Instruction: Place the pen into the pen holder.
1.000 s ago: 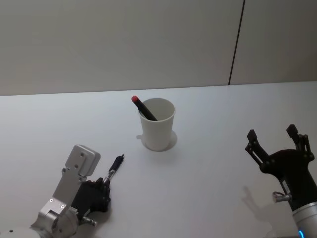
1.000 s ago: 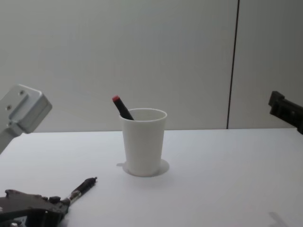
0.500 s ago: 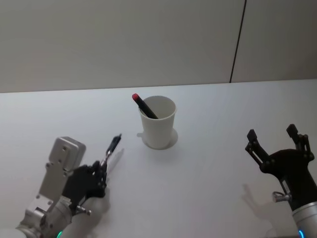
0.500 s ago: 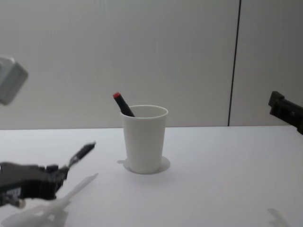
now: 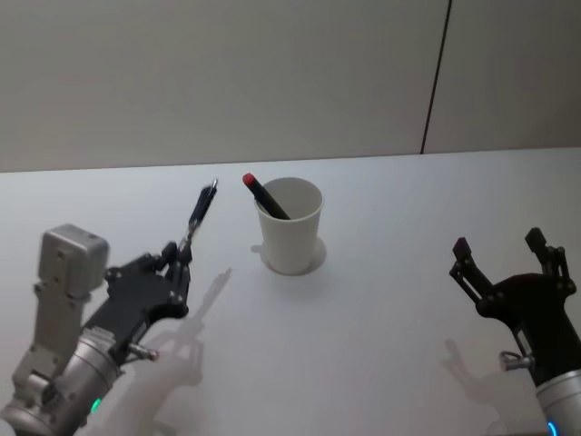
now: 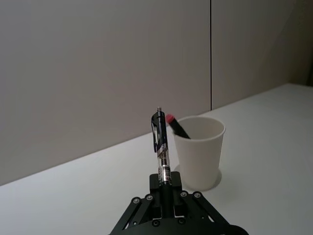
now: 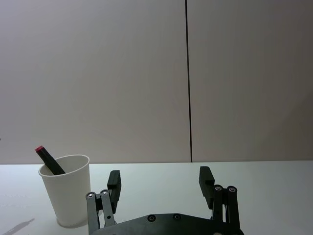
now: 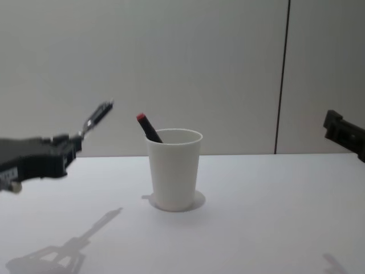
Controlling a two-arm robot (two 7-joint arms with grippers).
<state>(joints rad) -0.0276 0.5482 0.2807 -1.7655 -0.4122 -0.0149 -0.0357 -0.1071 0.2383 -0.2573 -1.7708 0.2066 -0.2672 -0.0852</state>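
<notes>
Above the table's left half, at about 9 o'clock from the pen holder, the pen is held clear of the surface. It is a dark retractable type with a clip. Its clip and push-button end points up and away toward 1 o'clock, and its lower end sits in the left gripper. The left gripper's fingers are closed on the pen barrel, as the left wrist view confirms. Seen from the chest view, the pen's free end stands well above the rim of the holder, beside it and not touching it. The shadow of gripper and pen falls on the table beneath them.

The pen holder is a plain white tapered paper cup. It stands upright at the centre of the table, toward the far edge. One black marker with a red cap is already inside, leaning toward 10 o'clock with its cap above the rim.

The right gripper hovers at about 4 o'clock from the holder, well apart from it. Its two fingers are spread wide and hold nothing.

A plain grey wall with one dark vertical seam stands behind the table.
</notes>
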